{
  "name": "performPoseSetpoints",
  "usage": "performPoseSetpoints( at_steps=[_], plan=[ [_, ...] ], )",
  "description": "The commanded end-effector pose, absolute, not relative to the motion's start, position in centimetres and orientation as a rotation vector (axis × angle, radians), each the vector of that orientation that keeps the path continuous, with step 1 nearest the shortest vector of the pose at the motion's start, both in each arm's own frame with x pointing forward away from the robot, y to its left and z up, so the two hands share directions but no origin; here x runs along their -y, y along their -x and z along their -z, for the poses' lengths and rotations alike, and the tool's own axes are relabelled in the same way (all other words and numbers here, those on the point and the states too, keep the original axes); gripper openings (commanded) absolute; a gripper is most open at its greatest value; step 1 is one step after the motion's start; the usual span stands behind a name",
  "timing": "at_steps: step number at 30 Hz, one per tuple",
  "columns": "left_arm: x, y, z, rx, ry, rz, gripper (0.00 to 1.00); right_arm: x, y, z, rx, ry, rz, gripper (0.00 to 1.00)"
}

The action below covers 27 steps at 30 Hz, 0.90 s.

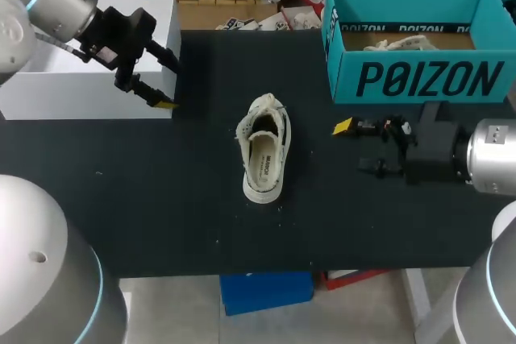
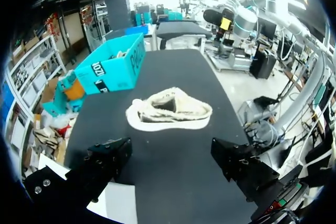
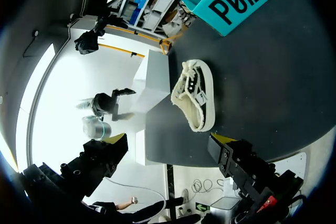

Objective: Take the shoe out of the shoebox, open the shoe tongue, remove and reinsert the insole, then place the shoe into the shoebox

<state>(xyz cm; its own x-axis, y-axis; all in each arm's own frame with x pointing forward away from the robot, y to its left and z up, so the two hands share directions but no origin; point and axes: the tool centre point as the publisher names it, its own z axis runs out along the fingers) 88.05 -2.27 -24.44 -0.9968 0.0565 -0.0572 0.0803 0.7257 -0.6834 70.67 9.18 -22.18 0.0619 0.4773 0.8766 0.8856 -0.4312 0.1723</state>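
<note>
Working on: the cream-white low-top canvas sneaker (image 1: 264,151) is out on the black table top (image 1: 161,199) and neither arm has hold of it, so I'd call this the open-the-tongue step, not started yet.
Next move: my guess is one arm needs to come in and pin the sneaker by the heel or side while the other pinches the tongue and peels it toward the toe. It looks soft and light, so it'll probably skid if it isn't pinned first.
Left gripper (image 1: 169,82): fingers spread wide, nothing between them, touching nothing I can see. It hangs by the near corner of the white rectangular box (image 1: 48,86), well apart from the sneaker.
Right gripper (image 1: 355,147): also wide open and empty, high over the table, fingers pointing at the sneaker, near it but clear of it.
Sneaker: middle of the table between the two grippers, sole down, heel toward the robot, toe toward the far edge.
Insole (image 1: 260,163): looks to be sitting in place inside.
Teal cardboard shoebox (image 1: 419,78): open-topped, far right of the table, beyond the right gripper. Something pale lies in it, can't tell what.
</note>
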Motion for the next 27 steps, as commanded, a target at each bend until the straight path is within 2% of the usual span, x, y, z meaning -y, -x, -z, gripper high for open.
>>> performPoseSetpoints(
  at_steps=[1, 15, 25, 27],
  plan=[
    [1.4, -87.3, 24.3, -2.832, -0.111, 1.156, 1.0, -9.2, -70.7, 22.2, 1.357, 1.935, 1.33, 1.0],
    [1.4, -87.3, 24.3, -2.832, -0.111, 1.156, 1.0, -9.2, -70.7, 22.2, 1.357, 1.935, 1.33, 1.0],
    [1.4, -87.3, 24.3, -2.832, -0.111, 1.156, 1.0, -9.0, -76.1, 21.7, 1.868, 2.021, 1.063, 1.0],
    [1.4, -87.3, 24.3, -2.832, -0.111, 1.156, 1.0, -9.5, -77.2, 22.0, 2.021, 2.054, 0.895, 1.0]
  ],
)
